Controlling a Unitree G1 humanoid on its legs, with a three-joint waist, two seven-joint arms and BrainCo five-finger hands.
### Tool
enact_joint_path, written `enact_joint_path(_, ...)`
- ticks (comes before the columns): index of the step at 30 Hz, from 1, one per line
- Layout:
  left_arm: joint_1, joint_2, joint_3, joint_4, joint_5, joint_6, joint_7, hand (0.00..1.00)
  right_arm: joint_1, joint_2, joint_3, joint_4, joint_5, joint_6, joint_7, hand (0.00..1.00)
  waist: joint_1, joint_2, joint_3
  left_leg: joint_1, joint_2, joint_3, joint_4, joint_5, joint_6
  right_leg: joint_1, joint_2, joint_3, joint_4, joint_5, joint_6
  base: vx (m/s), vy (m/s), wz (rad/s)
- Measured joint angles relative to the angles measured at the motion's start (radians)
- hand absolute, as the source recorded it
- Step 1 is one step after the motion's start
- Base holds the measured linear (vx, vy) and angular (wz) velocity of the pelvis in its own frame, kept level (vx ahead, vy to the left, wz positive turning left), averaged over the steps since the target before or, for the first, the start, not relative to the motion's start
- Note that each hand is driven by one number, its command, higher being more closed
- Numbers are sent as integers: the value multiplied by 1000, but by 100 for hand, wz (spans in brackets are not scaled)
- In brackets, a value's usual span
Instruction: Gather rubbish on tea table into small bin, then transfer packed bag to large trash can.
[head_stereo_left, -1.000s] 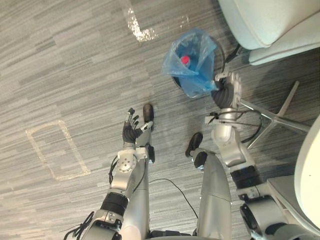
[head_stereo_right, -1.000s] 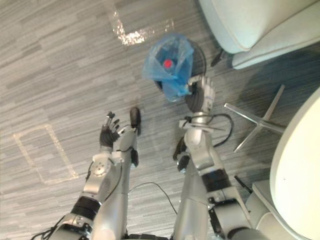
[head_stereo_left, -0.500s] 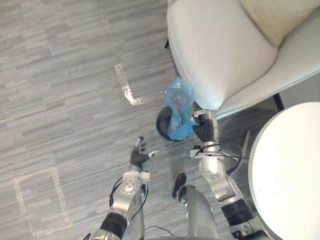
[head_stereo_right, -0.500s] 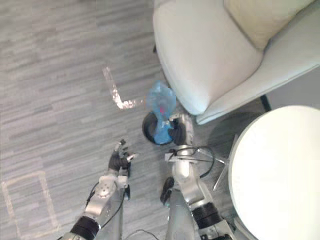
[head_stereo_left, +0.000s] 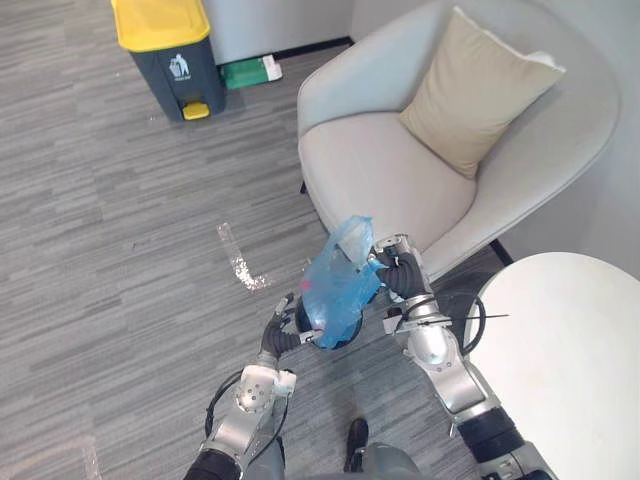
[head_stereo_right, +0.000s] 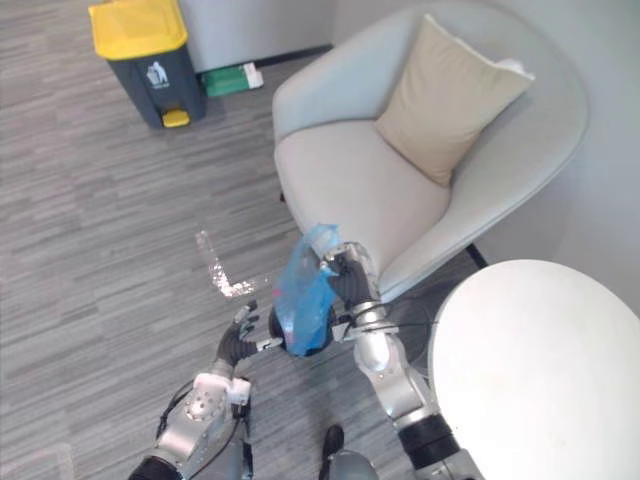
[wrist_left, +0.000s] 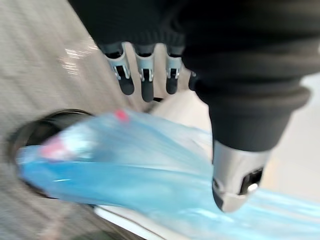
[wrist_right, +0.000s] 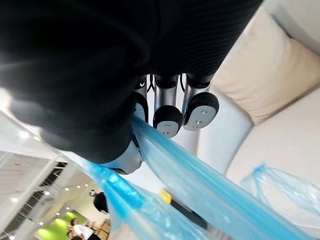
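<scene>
The blue bag (head_stereo_left: 338, 290) hangs soft and light from its gathered neck, which the right hand (head_stereo_left: 397, 270) grips with curled fingers, near the armchair (head_stereo_left: 400, 170). Its sagging bottom is over the small bin (head_stereo_right: 300, 346). That neck seems the safest hold, as thin film slips and tears. The left hand (head_stereo_left: 277, 335) hovers just left of the bag, fingers loosely spread.

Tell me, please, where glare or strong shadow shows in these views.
Left eye view: the floor tape glints white, and the armchair throws a dark shadow on the floor under its seat. Right wrist view: small ceiling lamps shine as bright spots beyond the blue bag held in the right hand.
</scene>
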Motion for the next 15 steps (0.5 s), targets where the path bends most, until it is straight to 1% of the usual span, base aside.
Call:
enact_joint_path(2,8,13,0,-53,13,-4,-3,0,-5,-25,0,-47,52,-17,23,100,-2,-2,-14,14,0,12,-4,-1,0,3,0,19,-13,9,4,-63,37,-21)
enact_joint_path(4,8,29,2,-83,18,-8,-14,0,-12,-40,1,-74,92,-25,46,100,-3,-2,-16,37,-2,17,-5,-1,-1,33,-1,27,-29,16,7,-63,38,-11)
enact_joint_path(5,11,36,2,-92,22,-10,-15,0,-13,-45,3,-75,124,-32,62,100,-3,-1,-31,44,-2,17,-5,-1,-1,38,-1,29,-36,19,6,-69,28,-4)
enact_joint_path(7,16,40,6,-110,37,-12,-15,0,-22,-57,3,-75,171,-36,87,100,-3,6,-51,45,-3,14,-5,-2,-2,38,1,27,-35,20,7,-69,18,-2)
enact_joint_path(11,27,37,2,-130,63,-13,-16,0,-55,-61,20,-75,268,-36,124,100,-3,15,-68,51,-3,11,-6,3,-7,38,1,31,-34,28,7,-80,23,-3)
enact_joint_path(14,27,36,1,-140,116,-13,-16,0,-86,-60,41,-82,321,-41,148,100,-3,15,-73,63,-4,9,-7,4,-9,50,1,33,-36,31,8,-61,19,0)
enact_joint_path(15,27,36,2,-151,155,-12,-12,0,-98,-60,47,-87,340,-44,157,100,-3,14,-79,63,-4,8,-7,5,-10,51,1,33,-37,32,7,-37,14,1)
